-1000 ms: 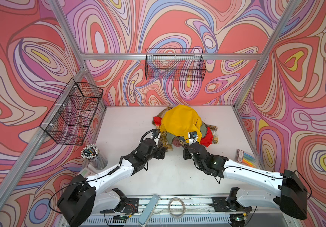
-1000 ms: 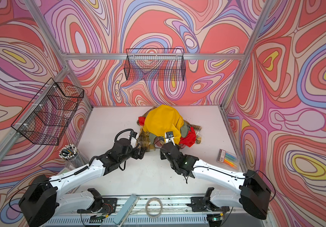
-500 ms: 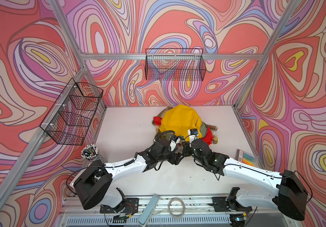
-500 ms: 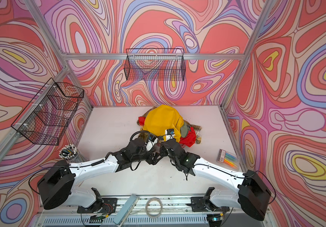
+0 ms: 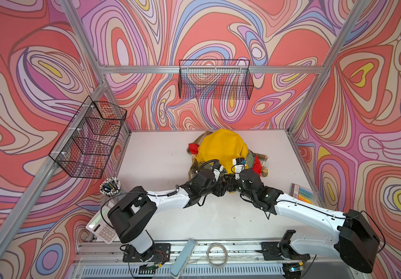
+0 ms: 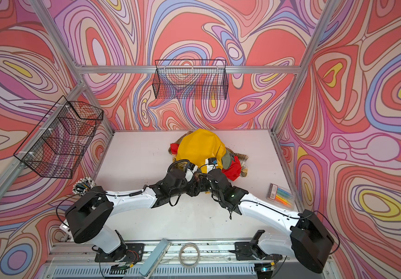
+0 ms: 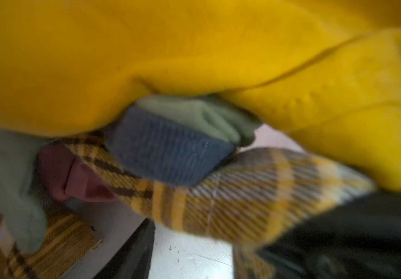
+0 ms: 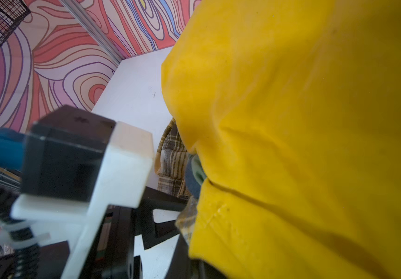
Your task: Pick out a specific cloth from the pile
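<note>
**Position.** In a top view the pile (image 5: 221,154) sits right of centre on the table (image 5: 160,154), capped by the plain yellow cloth (image 5: 218,147). The plaid cloth (image 5: 263,160) lies underneath, showing only at the pile's fringes. In the left wrist view one of its folds (image 7: 231,200) crosses the lower middle of the frame, raised off the table. It is pinned under a blue ribbed piece (image 7: 165,154) and a pale green piece (image 7: 194,116).

**Grippers.** The left gripper (image 5: 220,186) and right gripper (image 5: 233,183) meet at the pile's lower edge. The right gripper's fingers are fully closed. The plaid fold runs into a dark body at lower right of the left wrist view, but what is pinched cannot be confirmed. The left fingers stand partly open and are closing; any hold cannot be told through the blur.

**Risks.**
- Pulling now would likely drag the overlying garments along, the red cloth (image 5: 257,166) included, because their weight rests on the plaid.
- A shallow pinch on thick flannel could slip.
- The two grippers are crowded together and could collide.
</note>
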`<action>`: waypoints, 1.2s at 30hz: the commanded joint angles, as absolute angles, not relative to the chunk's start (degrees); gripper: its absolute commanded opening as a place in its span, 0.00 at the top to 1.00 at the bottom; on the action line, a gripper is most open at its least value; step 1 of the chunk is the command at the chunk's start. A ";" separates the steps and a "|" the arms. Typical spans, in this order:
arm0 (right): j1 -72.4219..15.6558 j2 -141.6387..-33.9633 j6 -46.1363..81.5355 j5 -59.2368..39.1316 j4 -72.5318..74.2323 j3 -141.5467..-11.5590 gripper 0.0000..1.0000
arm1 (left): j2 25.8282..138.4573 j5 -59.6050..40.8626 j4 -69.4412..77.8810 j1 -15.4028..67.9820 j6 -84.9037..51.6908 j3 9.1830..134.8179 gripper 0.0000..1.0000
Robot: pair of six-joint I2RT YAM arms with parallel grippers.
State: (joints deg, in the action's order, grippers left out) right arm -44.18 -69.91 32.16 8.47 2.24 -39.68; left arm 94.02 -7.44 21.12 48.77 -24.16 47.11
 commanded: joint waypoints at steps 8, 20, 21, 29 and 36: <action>-37.83 -69.81 34.09 0.79 9.21 -34.57 0.95 | 95.90 -8.47 21.35 49.07 -27.27 52.41 1.00; -28.72 -72.35 35.77 -8.84 17.55 -31.12 0.27 | 83.86 -0.89 9.29 52.22 -30.85 50.89 1.00; -27.92 -73.31 35.84 -9.66 17.58 -31.21 0.26 | 83.76 -0.44 7.53 52.70 -30.54 52.19 1.00; -24.26 -77.47 37.85 -12.95 22.55 -29.97 0.17 | 82.15 1.89 -1.78 54.83 -30.94 58.34 1.00; -21.94 -78.11 37.36 -14.17 23.53 -30.37 0.06 | 79.72 3.05 -8.08 55.41 -30.19 63.07 1.00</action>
